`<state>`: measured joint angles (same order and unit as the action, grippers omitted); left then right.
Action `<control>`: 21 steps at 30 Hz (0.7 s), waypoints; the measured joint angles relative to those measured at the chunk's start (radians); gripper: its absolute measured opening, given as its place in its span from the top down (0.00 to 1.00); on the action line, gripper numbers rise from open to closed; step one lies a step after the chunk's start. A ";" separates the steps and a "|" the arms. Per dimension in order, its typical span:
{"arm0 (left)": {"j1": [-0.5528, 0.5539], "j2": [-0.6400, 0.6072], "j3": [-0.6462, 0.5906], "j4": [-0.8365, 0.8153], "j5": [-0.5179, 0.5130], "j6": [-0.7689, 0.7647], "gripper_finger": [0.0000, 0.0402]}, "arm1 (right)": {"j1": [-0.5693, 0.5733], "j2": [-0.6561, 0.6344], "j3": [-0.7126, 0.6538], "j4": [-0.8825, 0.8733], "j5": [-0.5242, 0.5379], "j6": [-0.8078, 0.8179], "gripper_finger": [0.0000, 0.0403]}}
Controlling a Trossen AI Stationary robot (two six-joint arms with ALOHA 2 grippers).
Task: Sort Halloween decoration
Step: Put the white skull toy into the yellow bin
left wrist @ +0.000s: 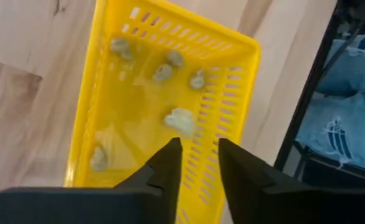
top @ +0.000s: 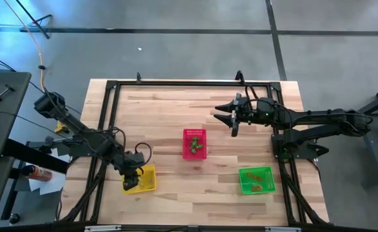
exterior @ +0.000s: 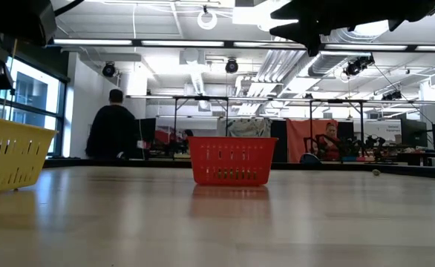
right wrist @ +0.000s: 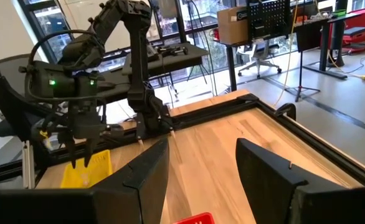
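Note:
My left gripper [top: 133, 178] hangs over the yellow mesh basket [top: 144, 178] near the table's near left part, fingers pointing down into it and open by a narrow gap [left wrist: 200, 163], with nothing between them. Several pale yellowish trinkets [left wrist: 180, 120] lie on the basket's floor. The red basket [top: 194, 143] at the table's middle holds green trinkets [top: 196, 147]. The green basket [top: 257, 180] near the right edge holds orange trinkets [top: 258, 178]. My right gripper [top: 230, 120] hovers partly open [right wrist: 198, 155] above bare wood toward the far right, holding nothing.
A black frame [top: 105, 129] runs along the table's edges. In the low view a tiny round thing [exterior: 376, 172] lies on the table far off to the right. People [exterior: 113, 126] show in the room beyond. Bare wood [top: 169, 113] lies between the baskets.

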<state>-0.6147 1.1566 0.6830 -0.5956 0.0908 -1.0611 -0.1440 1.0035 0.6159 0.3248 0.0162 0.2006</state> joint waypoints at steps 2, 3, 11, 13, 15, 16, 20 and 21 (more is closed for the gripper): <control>0.000 0.008 0.000 -0.004 -0.005 0.000 0.71 | 0.000 0.000 0.000 -0.007 0.000 0.000 0.55; 0.000 0.009 0.000 -0.013 -0.006 0.000 0.69 | 0.000 0.000 0.000 -0.007 0.000 0.000 0.55; 0.042 -0.062 0.069 0.049 0.072 0.015 0.54 | 0.000 0.000 0.000 -0.009 0.000 0.000 0.55; 0.052 -0.088 0.094 0.111 0.121 -0.009 0.54 | 0.000 0.000 0.000 -0.015 0.000 0.000 0.55; 0.048 -0.095 0.108 0.133 0.152 -0.059 0.55 | 0.000 0.000 0.000 -0.016 0.000 -0.001 0.55; 0.035 -0.087 0.108 0.124 0.162 -0.091 0.56 | 0.000 0.000 0.000 -0.019 0.000 -0.001 0.55; -0.055 -0.007 0.106 0.136 0.170 -0.152 0.58 | 0.000 0.000 0.000 -0.045 -0.001 -0.023 0.55; -0.080 0.020 0.106 0.158 0.170 -0.163 0.59 | 0.000 0.000 0.000 -0.058 -0.001 -0.033 0.55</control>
<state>-0.6951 1.1769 0.7891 -0.4373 0.2610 -1.2240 -0.1440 1.0033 0.6159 0.2669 0.0154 0.1679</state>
